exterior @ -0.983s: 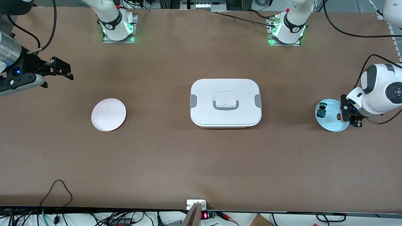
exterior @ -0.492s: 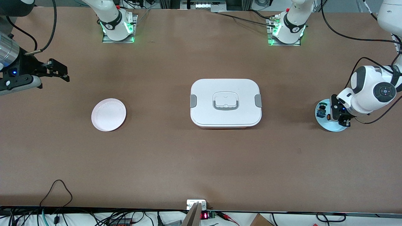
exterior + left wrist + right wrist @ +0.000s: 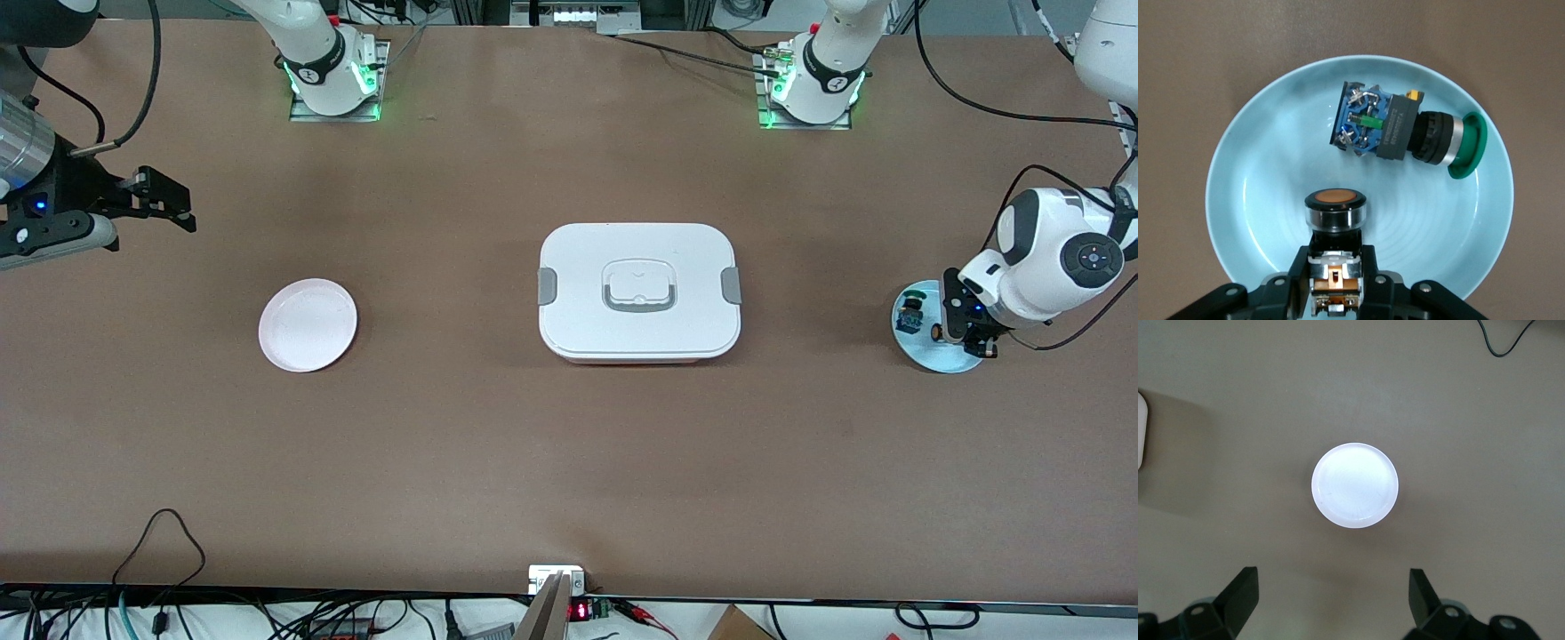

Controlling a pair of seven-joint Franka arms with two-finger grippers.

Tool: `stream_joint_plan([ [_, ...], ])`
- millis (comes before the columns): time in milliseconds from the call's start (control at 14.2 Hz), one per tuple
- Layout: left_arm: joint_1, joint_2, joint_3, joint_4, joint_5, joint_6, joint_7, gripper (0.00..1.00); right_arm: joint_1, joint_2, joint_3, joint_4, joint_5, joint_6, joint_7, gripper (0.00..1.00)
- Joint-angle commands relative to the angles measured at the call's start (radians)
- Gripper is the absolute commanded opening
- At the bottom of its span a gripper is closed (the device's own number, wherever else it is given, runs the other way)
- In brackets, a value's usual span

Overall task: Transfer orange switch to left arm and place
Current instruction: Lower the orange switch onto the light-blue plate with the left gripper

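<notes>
The orange switch [image 3: 1335, 210], a small black cylinder with an orange cap, is clamped between the fingers of my left gripper [image 3: 1335, 273] over the light blue plate [image 3: 1258, 187]. In the front view the left gripper [image 3: 965, 333] and the switch [image 3: 935, 332] are at the left arm's end of the table. The white box [image 3: 638, 289] with grey clips stands at mid-table. My right gripper [image 3: 164, 200] hangs open and empty at the right arm's end. In its wrist view the right gripper [image 3: 1333, 583] has the pale pink plate [image 3: 1355, 485] ahead of it.
A blue-and-black component with a green top [image 3: 1391, 127] lies on its side in the blue plate [image 3: 942, 357], beside the switch. The pale pink plate [image 3: 308, 324] sits empty toward the right arm's end. Cables run along the table's edges.
The left gripper with the switch shifted a little across the blue plate toward the box. The right gripper drew slightly outward toward its table end, then held still.
</notes>
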Motion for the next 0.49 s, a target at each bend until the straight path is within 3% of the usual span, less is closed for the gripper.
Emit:
stream_joint_plan([
  [0,0.017,-0.005,-0.01,0.001,0.031,0.003,-0.01,1.0,0.002,-0.004,0.005,0.011,-0.016,-0.006,0.013,1.0],
  [140,0.013,-0.028,-0.028,0.009,0.031,-0.049,-0.018,1.0,0.004,-0.004,0.005,0.011,-0.016,-0.005,0.013,1.0],
  [421,0.014,-0.149,-0.159,0.045,0.025,-0.239,-0.105,1.0,0.004,-0.004,0.005,0.011,-0.016,-0.005,0.013,1.0],
])
